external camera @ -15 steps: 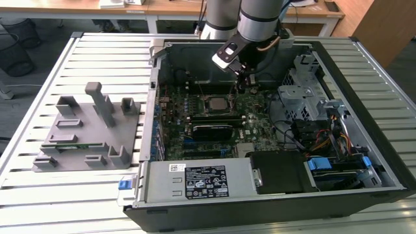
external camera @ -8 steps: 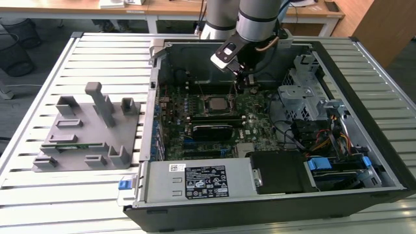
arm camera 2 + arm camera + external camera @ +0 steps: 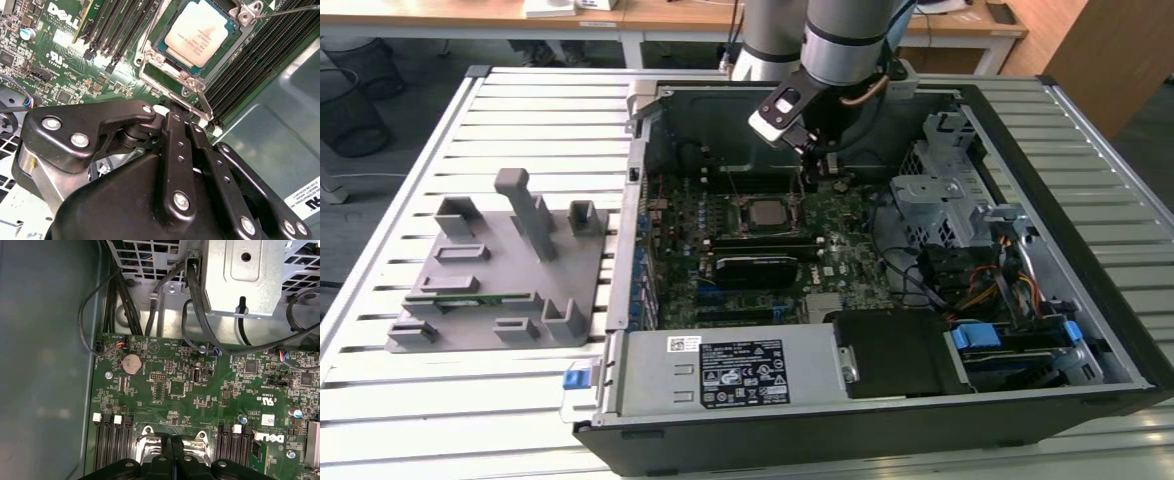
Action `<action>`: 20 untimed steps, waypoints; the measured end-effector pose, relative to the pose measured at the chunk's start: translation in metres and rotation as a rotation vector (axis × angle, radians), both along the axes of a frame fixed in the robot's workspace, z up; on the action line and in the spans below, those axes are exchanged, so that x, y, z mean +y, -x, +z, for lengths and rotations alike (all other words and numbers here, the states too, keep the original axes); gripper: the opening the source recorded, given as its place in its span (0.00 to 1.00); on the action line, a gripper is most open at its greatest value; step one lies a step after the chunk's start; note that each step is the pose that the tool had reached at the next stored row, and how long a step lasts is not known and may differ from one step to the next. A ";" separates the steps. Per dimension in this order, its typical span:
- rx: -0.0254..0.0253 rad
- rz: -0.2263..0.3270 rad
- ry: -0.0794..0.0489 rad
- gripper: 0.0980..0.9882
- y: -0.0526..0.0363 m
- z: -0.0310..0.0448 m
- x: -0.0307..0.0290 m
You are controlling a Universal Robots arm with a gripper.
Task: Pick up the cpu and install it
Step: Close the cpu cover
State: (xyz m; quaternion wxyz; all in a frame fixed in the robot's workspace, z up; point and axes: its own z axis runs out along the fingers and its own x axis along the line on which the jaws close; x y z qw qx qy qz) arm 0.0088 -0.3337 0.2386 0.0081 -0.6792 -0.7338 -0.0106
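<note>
The cpu (image 3: 199, 31) is a square chip with a pale metal top. It lies flat in the socket on the green motherboard (image 3: 847, 245), inside the open computer case, with the metal socket frame (image 3: 165, 67) around it. It also shows as a small grey square, the cpu (image 3: 765, 212), in the exterior view. My gripper (image 3: 175, 106) hangs just beside the socket, near its lever (image 3: 202, 102), with the black fingers pressed together and nothing visible between them. In the exterior view the gripper (image 3: 825, 178) is to the right of the socket. The fingertips (image 3: 170, 440) point down at the socket's edge.
A grey plastic fixture (image 3: 507, 270) stands on the slatted table at the exterior view's left. Inside the case are the power supply (image 3: 734, 370), a metal drive cage (image 3: 947, 190), black cables (image 3: 150, 305) and memory slots (image 3: 120, 25) beside the socket.
</note>
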 end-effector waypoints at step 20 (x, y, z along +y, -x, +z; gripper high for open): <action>0.0000 0.000 0.000 0.01 0.0212 -0.0024 0.0000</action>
